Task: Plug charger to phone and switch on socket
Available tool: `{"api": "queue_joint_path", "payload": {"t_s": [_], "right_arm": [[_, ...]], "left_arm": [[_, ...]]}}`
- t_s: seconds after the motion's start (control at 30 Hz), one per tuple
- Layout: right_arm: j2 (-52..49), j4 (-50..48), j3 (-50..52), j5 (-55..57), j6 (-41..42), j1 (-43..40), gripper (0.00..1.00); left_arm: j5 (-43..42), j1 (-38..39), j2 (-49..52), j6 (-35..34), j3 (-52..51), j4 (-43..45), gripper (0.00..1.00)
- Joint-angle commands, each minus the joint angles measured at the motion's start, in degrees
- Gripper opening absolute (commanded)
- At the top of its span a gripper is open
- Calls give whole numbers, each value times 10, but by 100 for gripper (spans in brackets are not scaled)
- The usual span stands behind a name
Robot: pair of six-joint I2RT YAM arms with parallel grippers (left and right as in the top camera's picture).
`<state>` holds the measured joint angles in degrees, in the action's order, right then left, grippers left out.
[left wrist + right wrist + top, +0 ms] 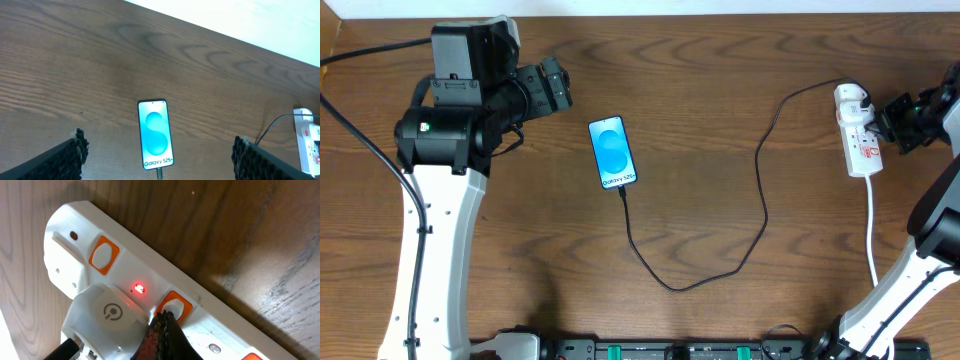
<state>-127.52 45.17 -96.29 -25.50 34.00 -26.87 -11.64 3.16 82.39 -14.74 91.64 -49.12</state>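
Observation:
The phone (613, 152) lies face up mid-table, blue screen lit, also in the left wrist view (155, 133). The charger's black cable (760, 190) runs from the phone's bottom edge, where its connector tip (159, 173) sits in the port, in a loop to its white plug (105, 317) seated in the socket (859, 135). The socket is a white strip at the right; a red light (139, 288) glows on it. My right gripper (164, 316) is shut, its tips pressing an orange-framed switch (175, 306). My left gripper (157, 155) is open and empty, above the phone.
The socket's white cord (871, 230) runs toward the front edge at the right. A second orange-framed switch (102, 255) sits nearer the strip's end. A black rail (680, 350) lies along the front edge.

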Motion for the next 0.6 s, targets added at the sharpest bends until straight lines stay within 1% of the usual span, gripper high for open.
{"api": "queue_joint_path", "payload": {"t_s": [0.0, 0.1, 0.33, 0.57], "right_arm": [[-31, 11, 31, -30, 42, 37, 1], [-31, 10, 31, 4, 68, 37, 1], [-31, -3, 31, 85, 89, 29, 1], [-16, -25, 24, 88, 78, -26, 1]], "left_arm": [[6, -2, -7, 6, -3, -2, 93], [6, -2, -7, 6, -3, -2, 93], [6, -2, -7, 6, -3, -2, 93], [6, -2, -7, 6, -3, -2, 93]]}}
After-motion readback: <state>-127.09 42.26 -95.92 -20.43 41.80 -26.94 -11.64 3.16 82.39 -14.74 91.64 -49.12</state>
